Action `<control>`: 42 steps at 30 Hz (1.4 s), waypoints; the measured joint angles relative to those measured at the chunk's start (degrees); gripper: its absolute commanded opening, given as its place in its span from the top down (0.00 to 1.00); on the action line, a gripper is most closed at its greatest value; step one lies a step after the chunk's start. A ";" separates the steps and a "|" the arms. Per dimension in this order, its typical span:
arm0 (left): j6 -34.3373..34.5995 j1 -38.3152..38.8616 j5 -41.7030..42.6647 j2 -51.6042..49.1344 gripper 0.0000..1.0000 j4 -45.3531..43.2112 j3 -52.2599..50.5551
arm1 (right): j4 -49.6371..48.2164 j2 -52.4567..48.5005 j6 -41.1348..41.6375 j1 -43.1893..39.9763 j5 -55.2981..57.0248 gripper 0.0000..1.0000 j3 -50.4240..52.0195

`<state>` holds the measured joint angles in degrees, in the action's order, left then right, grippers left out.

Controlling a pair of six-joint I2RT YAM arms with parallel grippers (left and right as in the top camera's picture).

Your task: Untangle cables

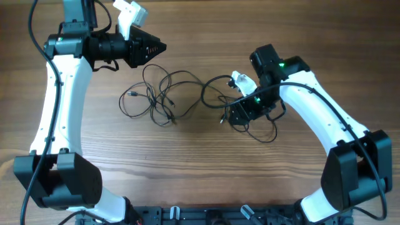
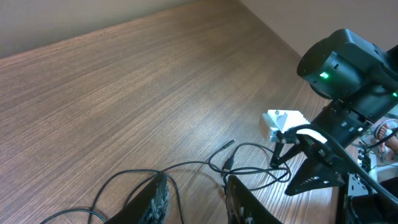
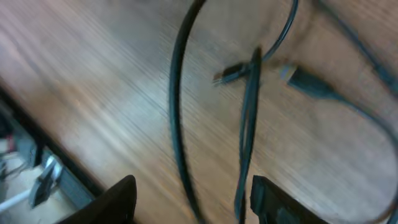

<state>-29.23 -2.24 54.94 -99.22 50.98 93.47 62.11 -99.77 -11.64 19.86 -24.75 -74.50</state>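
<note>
The cables point(image 1: 164, 94) lie as loose black loops in the middle of the wooden table, with small plug ends showing. My left gripper point(image 1: 161, 47) hovers behind their left part, pointing right. In the left wrist view its fingers point(image 2: 155, 198) stand apart, with cable loops point(image 2: 186, 167) on the table below them and nothing gripped. My right gripper point(image 1: 232, 114) is low over the right-hand loops. In the blurred right wrist view two cable strands point(image 3: 180, 124) run between its open fingers point(image 3: 273, 199), which do not pinch them.
A small white mount is fixed on the right gripper and also shows in the left wrist view point(image 2: 283, 121). The arm bases stand at the near corners point(image 1: 59, 181). A black rail point(image 1: 206, 215) runs along the front edge.
</note>
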 measured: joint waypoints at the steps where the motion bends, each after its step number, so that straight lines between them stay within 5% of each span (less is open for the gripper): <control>1: 0.02 -0.02 -0.46 0.02 0.70 -0.07 0.00 | -1.86 0.00 0.66 0.22 1.22 0.39 0.87; 12: 6.08 -4.68 -7.06 6.08 0.66 -1.57 0.00 | -13.62 -0.11 6.71 0.33 5.77 0.39 9.53; 18: 11.26 -4.63 -13.42 6.23 0.67 -0.46 0.00 | -16.17 -0.22 9.92 1.01 5.95 0.96 12.44; 35: 20.41 -3.17 -43.19 6.23 0.68 11.65 0.00 | -16.76 -0.20 18.32 1.01 8.90 0.95 11.15; 42: 21.51 3.85 -49.11 6.23 0.67 10.36 0.00 | -4.17 6.97 18.99 1.01 10.56 0.96 -2.10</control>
<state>-7.73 1.61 5.82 -92.99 61.34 93.47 57.93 -92.79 7.35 20.86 -14.20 -76.60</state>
